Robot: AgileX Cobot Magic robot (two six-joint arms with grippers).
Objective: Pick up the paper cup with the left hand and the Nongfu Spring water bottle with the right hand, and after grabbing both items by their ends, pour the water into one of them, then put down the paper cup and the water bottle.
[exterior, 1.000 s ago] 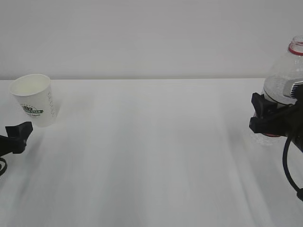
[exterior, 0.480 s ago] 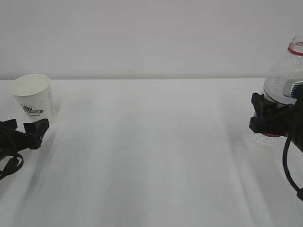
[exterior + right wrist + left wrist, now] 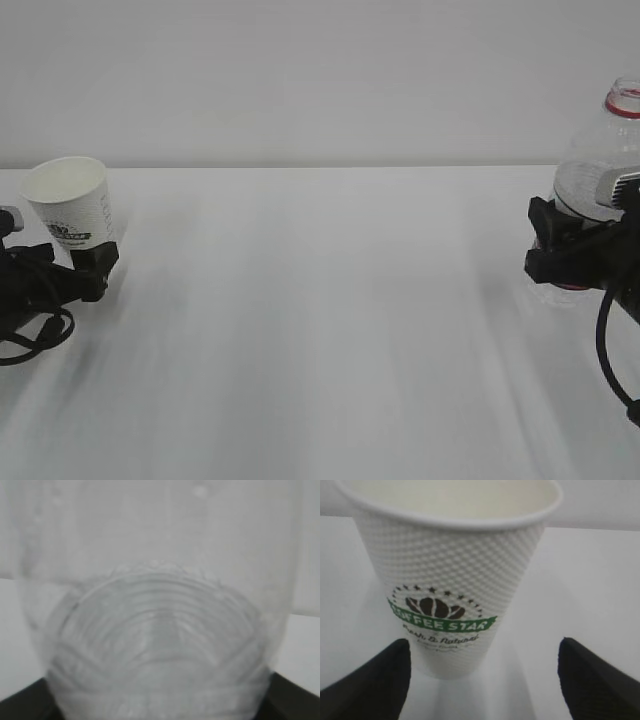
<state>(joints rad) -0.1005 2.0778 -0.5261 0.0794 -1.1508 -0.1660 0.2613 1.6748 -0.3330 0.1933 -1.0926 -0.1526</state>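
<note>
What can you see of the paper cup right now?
The paper cup is white with a dimpled wall, a rolled rim and a green "Coffee Star" band under a dark bean logo. It stands upright and open-topped at the table's far left, between the open jaws of the left tool; no contact shows.

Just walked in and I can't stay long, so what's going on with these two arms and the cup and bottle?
Two robot arms are getting set to pour. The left gripper is open around the base of the paper cup, its fingers on either side and not yet closed; the cup stands upright. The right gripper holds the uncapped water bottle around its lower part at the right edge of the table. No pouring yet.
</note>
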